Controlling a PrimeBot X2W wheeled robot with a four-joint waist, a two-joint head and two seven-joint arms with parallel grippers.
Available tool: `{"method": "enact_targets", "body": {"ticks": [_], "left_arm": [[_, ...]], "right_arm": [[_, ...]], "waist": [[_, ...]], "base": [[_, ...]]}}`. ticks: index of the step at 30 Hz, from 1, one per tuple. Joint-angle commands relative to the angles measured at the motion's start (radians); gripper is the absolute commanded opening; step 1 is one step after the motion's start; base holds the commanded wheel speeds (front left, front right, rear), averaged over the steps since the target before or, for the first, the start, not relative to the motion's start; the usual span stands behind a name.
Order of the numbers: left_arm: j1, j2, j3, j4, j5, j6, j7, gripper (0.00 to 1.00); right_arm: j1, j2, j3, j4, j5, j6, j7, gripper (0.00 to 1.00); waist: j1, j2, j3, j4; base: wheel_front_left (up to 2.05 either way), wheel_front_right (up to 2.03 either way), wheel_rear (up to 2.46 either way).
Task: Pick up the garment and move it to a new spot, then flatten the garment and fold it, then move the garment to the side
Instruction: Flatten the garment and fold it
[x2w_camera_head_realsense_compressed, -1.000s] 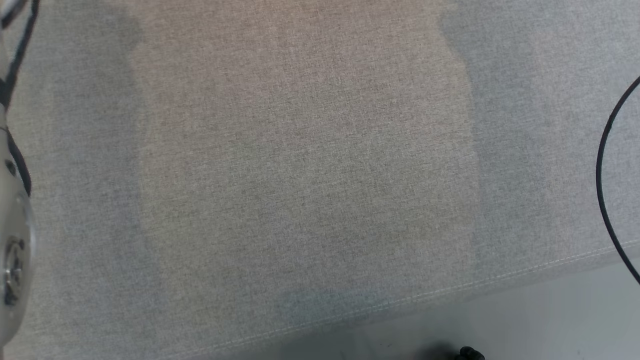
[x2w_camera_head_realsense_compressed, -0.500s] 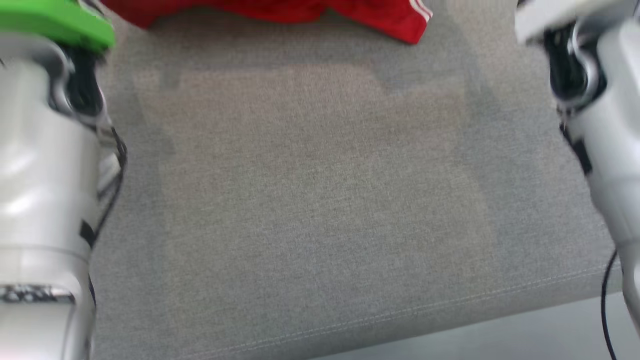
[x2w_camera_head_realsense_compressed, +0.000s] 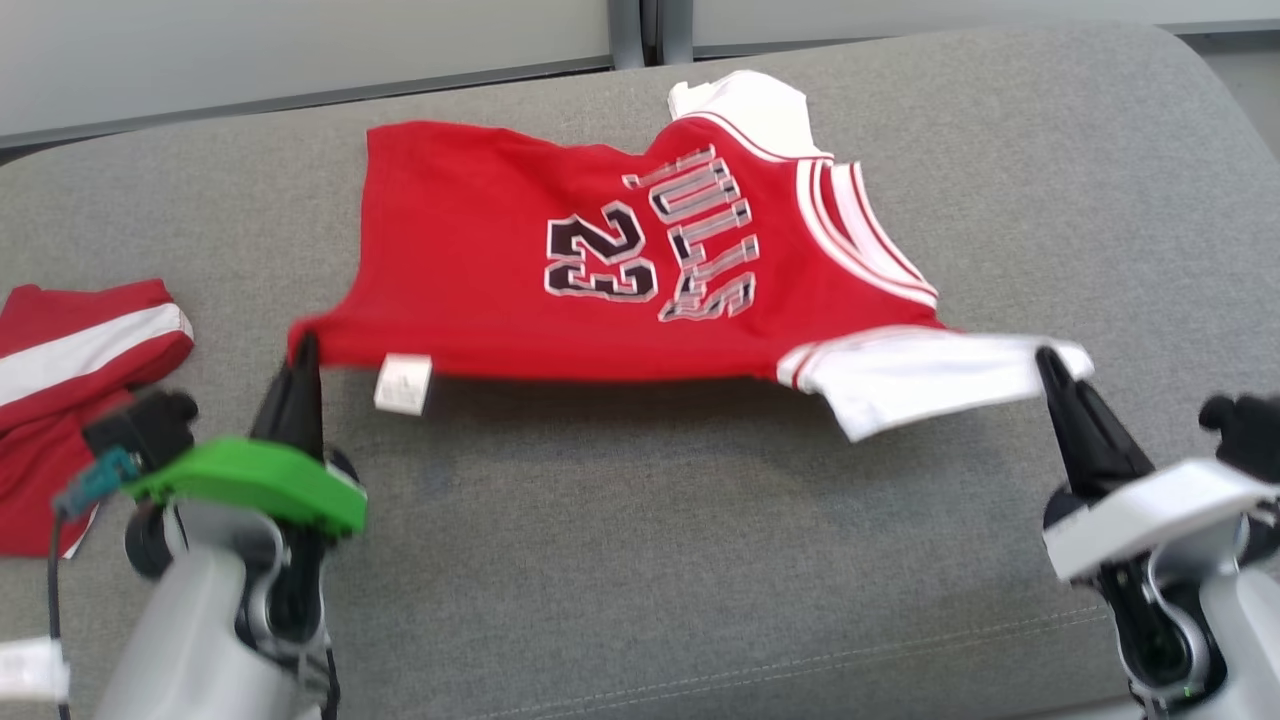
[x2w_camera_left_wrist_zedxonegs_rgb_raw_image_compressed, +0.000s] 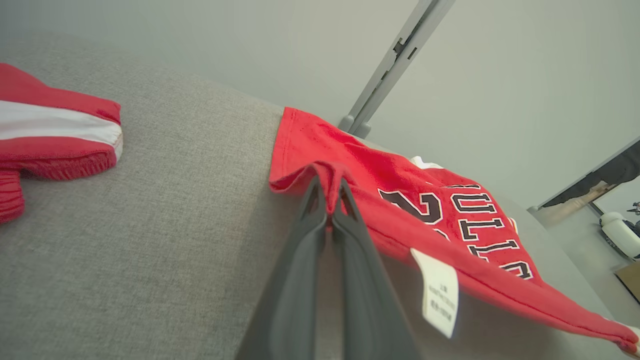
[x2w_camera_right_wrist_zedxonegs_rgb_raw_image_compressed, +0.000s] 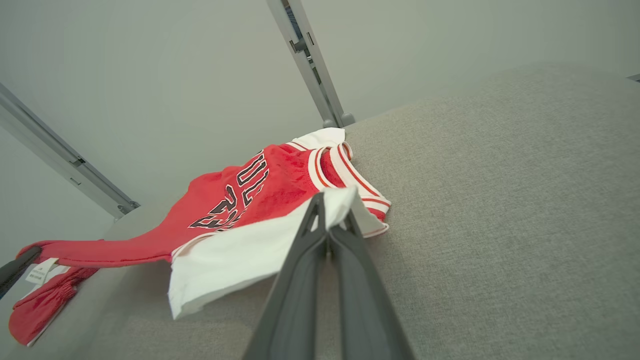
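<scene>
A: Your left gripper (x2w_camera_head_realsense_compressed: 305, 345) is clamped tight on the garment (x2w_camera_head_realsense_compressed: 560, 270), right at a red hem corner. The cloth bunches between its dark fingertips (x2w_camera_left_wrist_zedxonegs_rgb_raw_image_compressed: 306, 225).

B: Your right gripper (x2w_camera_head_realsense_compressed: 1046, 358) is pinched closed on the end of the white sleeve (x2w_camera_head_realsense_compressed: 920, 378), so you hold the garment by both near corners.

A: The near edge hangs stretched between your two grippers, raised off the grey cushion (x2w_camera_head_realsense_compressed: 700, 560) with a shadow beneath it.

B: Beyond your fingertips, the rest of the garment slopes down and lies on the cushion, print side up. You can read a 23 and some lettering, turned sideways in your head view.

A: Just to the right of your left gripper's tips, a white care label (x2w_camera_head_realsense_compressed: 402, 383) dangles from the hem.

B: Past your right gripper and to its left, you'll see the striped neckline (x2w_camera_head_realsense_compressed: 850, 225). The other white sleeve (x2w_camera_head_realsense_compressed: 745, 105) is at the garment's far edge.

A: Off to the left of your left gripper lie red shorts (x2w_camera_head_realsense_compressed: 70, 345) with a white stripe. They rest on the cushion, well apart from the garment.

B: Both your grippers point away from you, toward the cushion's far side.
</scene>
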Motion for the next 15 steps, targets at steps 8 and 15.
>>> {"method": "enact_targets", "body": {"ticks": [8,15], "left_arm": [[0.362,0.048,-0.014,-0.314,0.032,0.146,0.025,0.0],[0.511,0.031,-0.001,-0.419,0.026,0.218,-0.007,0.0]], "right_arm": [[0.315,0.171,-0.177,-0.247,-0.142,0.0,0.153,0.0],[0.443,0.245,-0.244,-0.347,-0.178,0.0,0.22,0.0]], "waist": [[0.0001,0.0,-0.025,0.005],[0.0001,0.0,-0.039,0.014]], "base": [[0.0,0.0,0.0],[0.0,0.0,0.0]]}}
